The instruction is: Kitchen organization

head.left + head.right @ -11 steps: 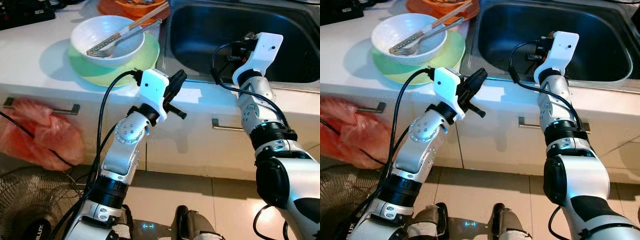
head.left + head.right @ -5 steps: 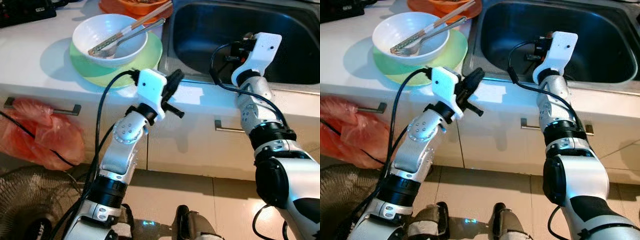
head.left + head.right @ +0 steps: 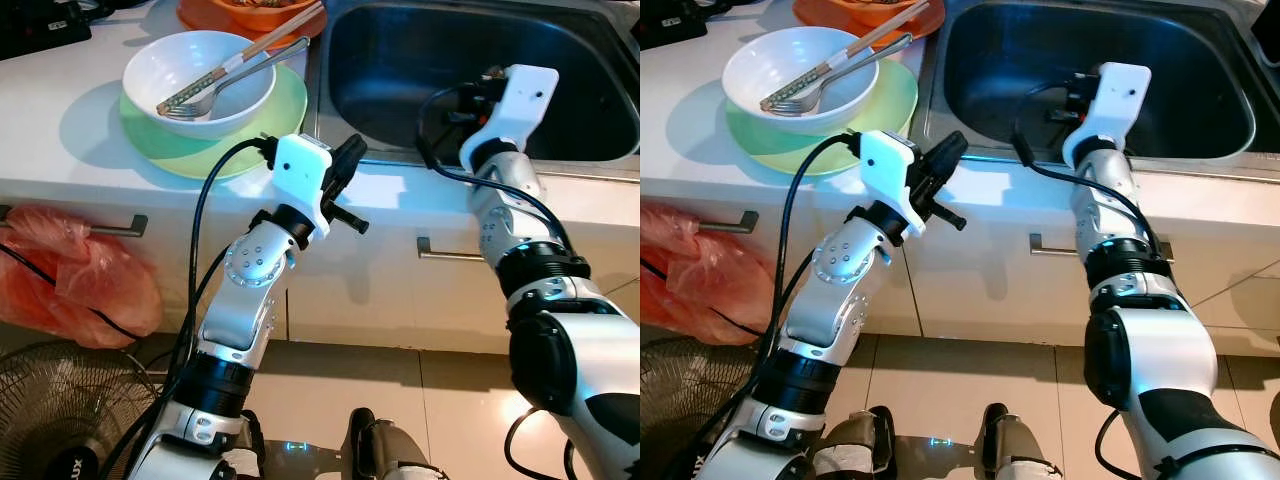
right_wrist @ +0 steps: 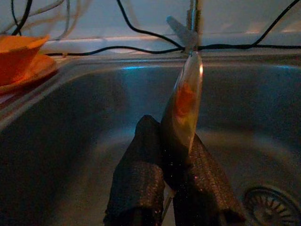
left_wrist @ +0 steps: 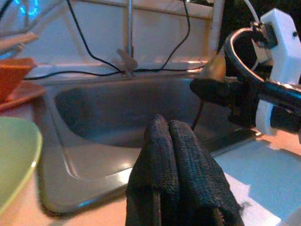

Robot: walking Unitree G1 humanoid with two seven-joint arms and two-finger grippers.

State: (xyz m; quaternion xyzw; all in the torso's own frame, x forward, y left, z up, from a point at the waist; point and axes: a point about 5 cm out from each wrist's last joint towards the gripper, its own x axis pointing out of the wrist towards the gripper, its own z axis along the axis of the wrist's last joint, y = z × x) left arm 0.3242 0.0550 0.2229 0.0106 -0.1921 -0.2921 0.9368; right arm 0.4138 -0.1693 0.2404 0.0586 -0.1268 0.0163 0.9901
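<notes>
the right gripper (image 4: 173,186) hangs over the near part of the steel sink (image 3: 400,50), its black fingers pinched on a shiny spoon (image 4: 184,106) that stands up between them, bowl end uppermost, above the dark basin. the drain (image 4: 265,202) lies in the basin floor close to the gripper's tip. the left gripper (image 5: 175,155) is raised at the front edge of the white counter (image 3: 60,150), at about 7 o'clock from the sink, fingers pressed together with nothing between them. at 10 o'clock from that gripper a white bowl (image 3: 200,70) sits on a green plate (image 3: 285,110); a fork (image 3: 215,90) and a pair of chopsticks (image 3: 270,40) lean in the bowl. just behind, at 1 o'clock from the bowl, an orange dish (image 3: 240,15) touches the picture's edge. below the counter a red plastic bag (image 3: 80,285) hangs by a drawer handle (image 3: 110,228), with a fan (image 3: 60,420) on the floor.
</notes>
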